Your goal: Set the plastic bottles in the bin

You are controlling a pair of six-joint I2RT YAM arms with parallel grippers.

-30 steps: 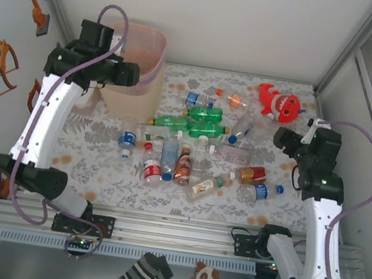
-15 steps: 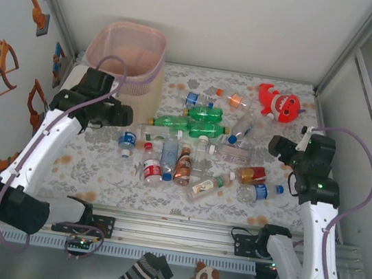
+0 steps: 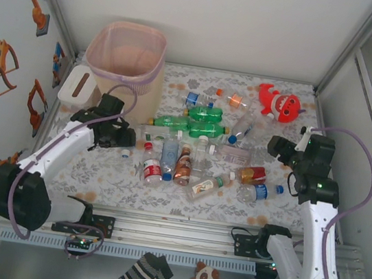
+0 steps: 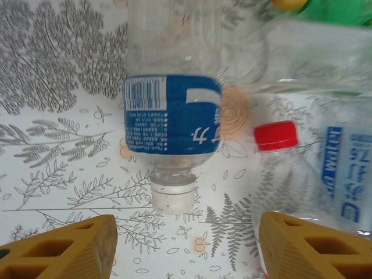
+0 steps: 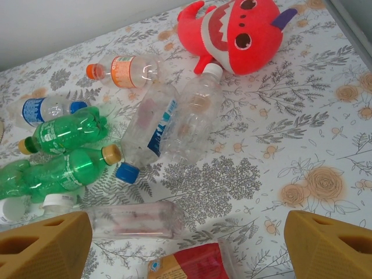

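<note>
Left pincer [image 4: 187,235] is held open just above the bench [image 3: 108,174], nothing gripped; a clear blue-label bottle [image 4: 171,125] is laid cap-first just ahead of its gap. Right pincer [image 5: 189,244] is held wide open, empty. Plastic bottles [image 3: 198,129] are scattered mid-bench; the bin [image 3: 135,80] is stood upright at the far left corner, white box [image 3: 75,88] beside it.

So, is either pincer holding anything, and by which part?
Nothing is held. The left pincer is open, its tips short of a blue-labelled bottle; the right pincer is open too.
</note>
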